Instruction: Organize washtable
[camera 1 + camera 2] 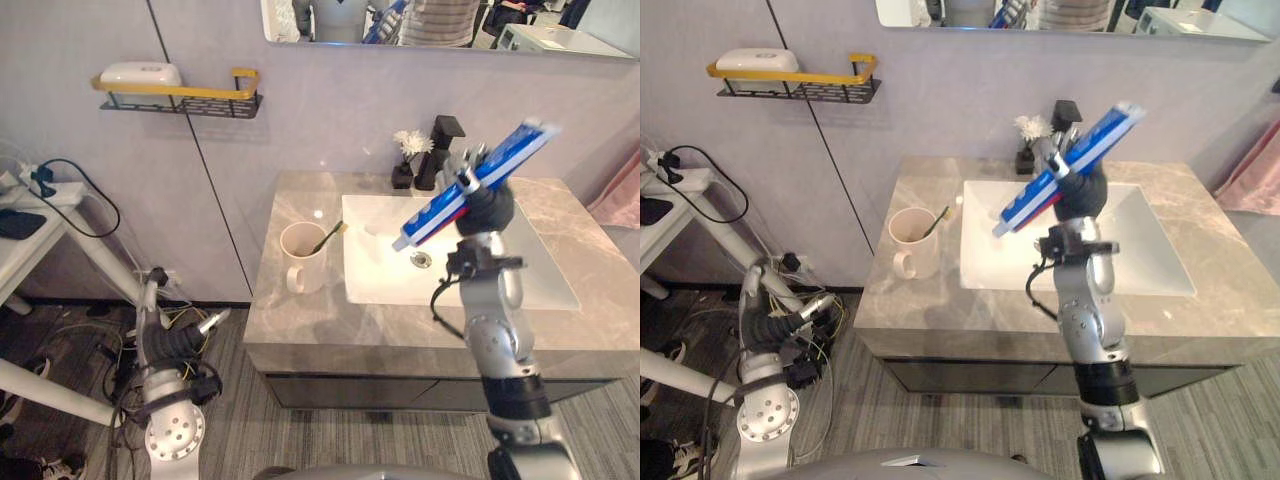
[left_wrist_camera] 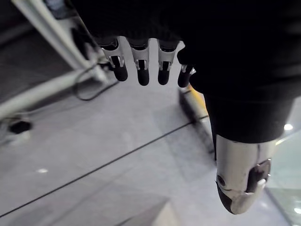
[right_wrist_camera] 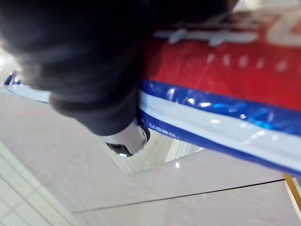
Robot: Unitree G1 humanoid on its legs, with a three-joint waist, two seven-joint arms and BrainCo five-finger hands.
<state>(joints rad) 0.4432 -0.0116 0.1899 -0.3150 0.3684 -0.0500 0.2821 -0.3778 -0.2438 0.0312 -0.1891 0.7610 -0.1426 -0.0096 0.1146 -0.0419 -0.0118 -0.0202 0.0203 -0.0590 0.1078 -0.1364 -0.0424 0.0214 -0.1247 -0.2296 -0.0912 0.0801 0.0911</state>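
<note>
Toothpaste tube (image 1: 432, 221), long, blue, red and white plastic, slants across the centre right of the frame above the white rectangular sink basin (image 1: 375, 275). We see the right hand (image 1: 490, 205) curled round its middle, hiding that stretch. Its lettering we cannot make out. At lower left, the left hand (image 1: 175, 343) hangs with relaxed fingers, holding nothing. A beige ceramic mug (image 1: 300, 256) stands left of the basin.
</note>
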